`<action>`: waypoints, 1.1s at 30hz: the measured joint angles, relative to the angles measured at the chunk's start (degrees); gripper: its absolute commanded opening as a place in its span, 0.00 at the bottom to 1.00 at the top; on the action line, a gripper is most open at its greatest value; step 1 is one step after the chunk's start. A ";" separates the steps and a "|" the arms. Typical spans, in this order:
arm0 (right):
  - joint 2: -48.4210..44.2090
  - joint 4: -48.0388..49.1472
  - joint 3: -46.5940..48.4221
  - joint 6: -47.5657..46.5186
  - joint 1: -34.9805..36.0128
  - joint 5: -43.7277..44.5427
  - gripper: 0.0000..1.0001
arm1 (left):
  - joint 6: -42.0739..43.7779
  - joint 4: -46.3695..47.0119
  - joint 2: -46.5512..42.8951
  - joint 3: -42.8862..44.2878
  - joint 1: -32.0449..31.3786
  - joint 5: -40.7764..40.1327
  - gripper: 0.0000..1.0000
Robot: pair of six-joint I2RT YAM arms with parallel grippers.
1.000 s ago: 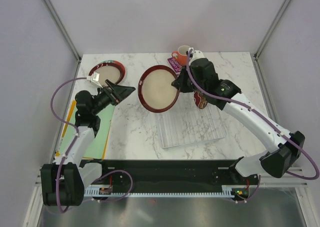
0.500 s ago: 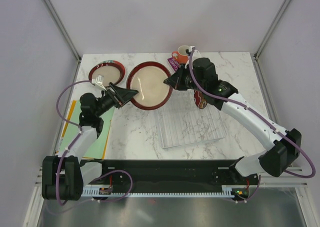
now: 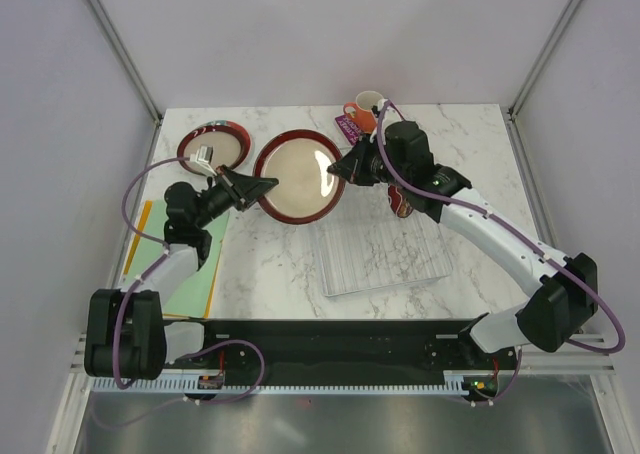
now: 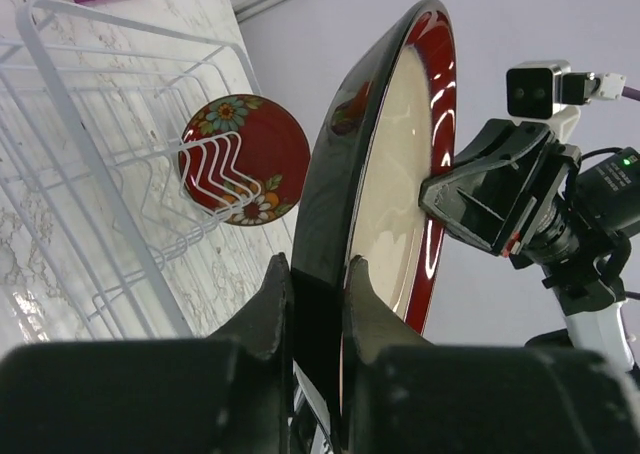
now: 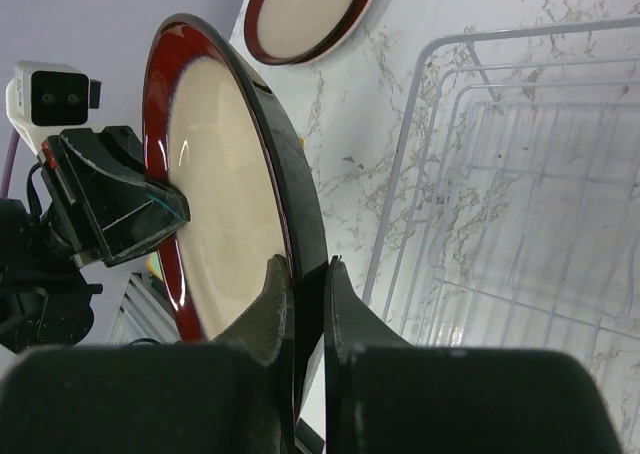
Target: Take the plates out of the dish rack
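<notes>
A large cream plate with a red rim [image 3: 298, 176] hangs above the table at the back centre, held from both sides. My left gripper [image 3: 262, 186] is shut on its left rim; in the left wrist view the fingers [image 4: 315, 264] clamp the dark edge [image 4: 340, 204]. My right gripper [image 3: 345, 164] is shut on the opposite rim [image 5: 290, 204], its fingers [image 5: 305, 264] pinching it. The see-through dish rack [image 3: 385, 249] lies to the right of centre. A small red floral plate [image 3: 402, 202] stands upright in it, also in the left wrist view [image 4: 245, 154].
Another red-rimmed plate [image 3: 213, 146] lies flat at the back left. An orange mug [image 3: 362, 109] and a purple card [image 3: 350, 126] sit at the back behind the rack. A green mat [image 3: 185, 264] lies along the left edge.
The right gripper carried the large plate leftward toward the left gripper. The left gripper, open before, has shut on the plate's left rim.
</notes>
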 measured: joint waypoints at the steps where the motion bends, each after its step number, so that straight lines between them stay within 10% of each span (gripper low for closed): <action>1: 0.00 0.00 0.00 -0.04 0.00 0.02 0.00 | -0.28 0.31 0.31 0.07 0.00 0.13 0.02; 2: 0.00 -0.02 0.00 0.04 -0.07 0.00 0.00 | -0.42 0.63 0.59 0.17 0.02 0.44 0.02; 5: 0.04 0.00 0.00 0.26 -0.44 0.13 0.45 | -0.31 0.61 1.75 1.62 0.02 1.14 0.02; 10: 0.17 -4.04 2.36 -2.58 0.22 5.22 0.77 | 8.74 -10.64 3.23 9.73 -0.90 0.74 0.02; 22: -8.87 -16.65 14.10 -18.88 0.44 30.53 0.94 | 28.26 -36.11 19.85 33.29 10.21 -10.62 0.02; 33: -9.49 -20.52 9.73 -24.37 -1.07 37.94 0.94 | 26.27 -37.00 46.66 53.35 24.22 -14.01 0.02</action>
